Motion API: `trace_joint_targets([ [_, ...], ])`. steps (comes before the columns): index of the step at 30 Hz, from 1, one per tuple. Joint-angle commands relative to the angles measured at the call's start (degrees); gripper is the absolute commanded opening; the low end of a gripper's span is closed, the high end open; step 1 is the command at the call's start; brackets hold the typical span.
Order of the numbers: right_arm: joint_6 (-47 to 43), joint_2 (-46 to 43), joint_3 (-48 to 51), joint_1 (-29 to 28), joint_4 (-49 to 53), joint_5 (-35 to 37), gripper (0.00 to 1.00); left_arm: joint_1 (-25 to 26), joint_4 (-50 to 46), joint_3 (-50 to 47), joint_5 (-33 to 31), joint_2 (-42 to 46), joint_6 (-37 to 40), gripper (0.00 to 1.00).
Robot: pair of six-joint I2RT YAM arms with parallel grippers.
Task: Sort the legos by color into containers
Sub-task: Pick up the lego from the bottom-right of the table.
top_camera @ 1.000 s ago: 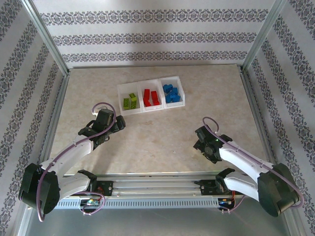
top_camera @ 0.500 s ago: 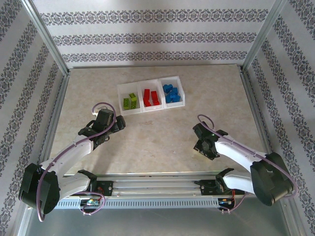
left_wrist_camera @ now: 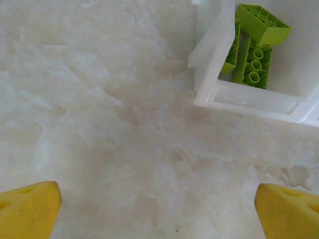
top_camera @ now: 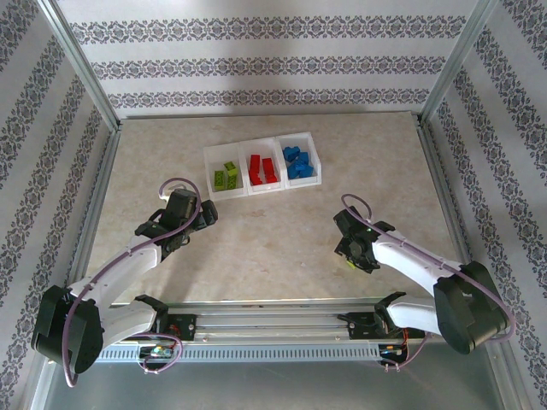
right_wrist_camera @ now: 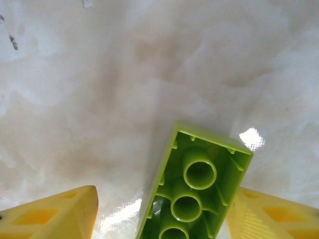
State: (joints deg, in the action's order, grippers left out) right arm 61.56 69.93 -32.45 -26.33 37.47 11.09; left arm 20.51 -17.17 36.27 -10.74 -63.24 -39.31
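Top external, right arm (top_camera: 410, 263) bent low over table (top_camera: 273, 248) — right fingers (right_wrist_camera: 55, 214) loosely straddling lime brick (right_wrist_camera: 195, 191), left fingers (left_wrist_camera: 27, 211) spread wide.

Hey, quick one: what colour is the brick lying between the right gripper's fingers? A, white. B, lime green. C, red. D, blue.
B: the brick between the fingers of the right gripper is lime green, and its hollow underside faces the wrist camera.
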Motion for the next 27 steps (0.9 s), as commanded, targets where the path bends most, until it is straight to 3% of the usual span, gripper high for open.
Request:
trace_joint_targets([
  [1,1.02,0.84,-1.54,0.75,0.77,1.88,0.67,-0.66,0.56,0.07,-0.57,0.92,-0.18,1.00],
  [7,0.15,3.69,-2.10,0.85,-0.62,-0.20,0.66,-0.69,0.47,0.11,-0.69,1.06,-0.15,1.00],
  [18,-3.64,5.72,-5.18,-0.17,-1.27,-1.34,0.38,-0.66,0.21,-0.15,-1.12,1.49,-0.07,1.00],
  [27,-6.73,7.90,-12.34,-5.38,1.69,1.13,0.28,-0.72,0.12,-0.19,-1.21,1.77,-0.02,1.00],
])
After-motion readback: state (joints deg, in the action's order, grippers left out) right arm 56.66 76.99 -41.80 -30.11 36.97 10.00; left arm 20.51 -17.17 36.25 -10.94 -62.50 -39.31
